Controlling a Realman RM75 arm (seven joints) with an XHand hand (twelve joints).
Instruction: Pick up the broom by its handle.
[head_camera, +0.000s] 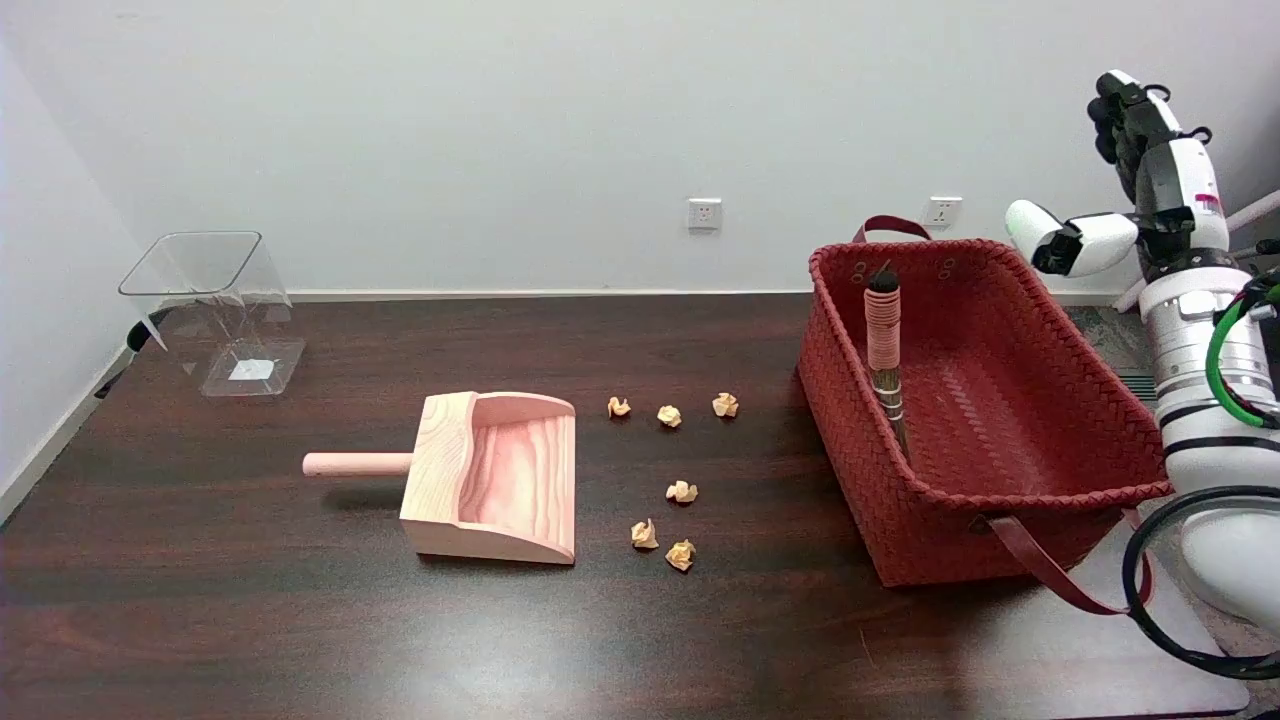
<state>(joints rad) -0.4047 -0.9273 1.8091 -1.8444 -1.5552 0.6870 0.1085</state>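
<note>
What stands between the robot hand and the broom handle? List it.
Nothing visible blocks it from above. The right robot hand is raised in the air beyond the woven red basket's far right corner. The pink-wrapped broom handle stands upright inside, by the left wall; only the basket's rim lies between them.

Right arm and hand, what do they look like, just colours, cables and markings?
The right arm is built of glossy white rounded segments with a silvery metal ring and thin black bands between them. A green cable loops beside it and a black cable curves around lower down. The right hand is white with black fingers and carries a small red marking.
</note>
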